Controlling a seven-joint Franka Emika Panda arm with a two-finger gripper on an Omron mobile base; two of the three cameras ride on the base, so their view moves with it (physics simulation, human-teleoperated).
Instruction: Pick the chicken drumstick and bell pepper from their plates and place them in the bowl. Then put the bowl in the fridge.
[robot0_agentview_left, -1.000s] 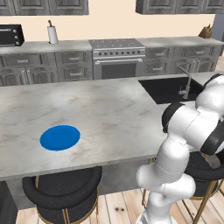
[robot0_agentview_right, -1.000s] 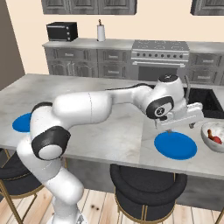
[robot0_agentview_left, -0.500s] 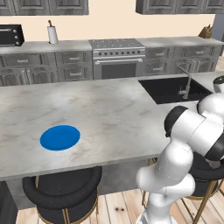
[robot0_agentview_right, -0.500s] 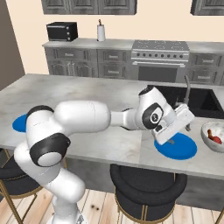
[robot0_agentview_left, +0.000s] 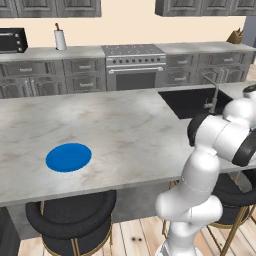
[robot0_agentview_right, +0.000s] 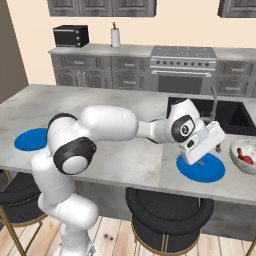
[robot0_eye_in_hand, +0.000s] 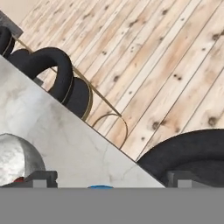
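Since a moment back the arm has swung down and tipped its hand lower over the near plate, so the hand now hangs just above it, set back from the counter's front edge.

Starting at the left, one blue plate lies bare on the island, well apart from everything else. Moving right, the gripper hovers just above the second plate, which also looks bare. From the hand's own camera the two finger tips stand wide apart with nothing between them, so it is open and carrying nothing. Furthest right sits the bowl, with something red and something pale-brown already inside; I take these for the bell pepper and chicken drumstick, though they are small.

If so, the filling is done and the bowl itself comes next: the hand must shift right, take the rim, and carry it to the fridge.
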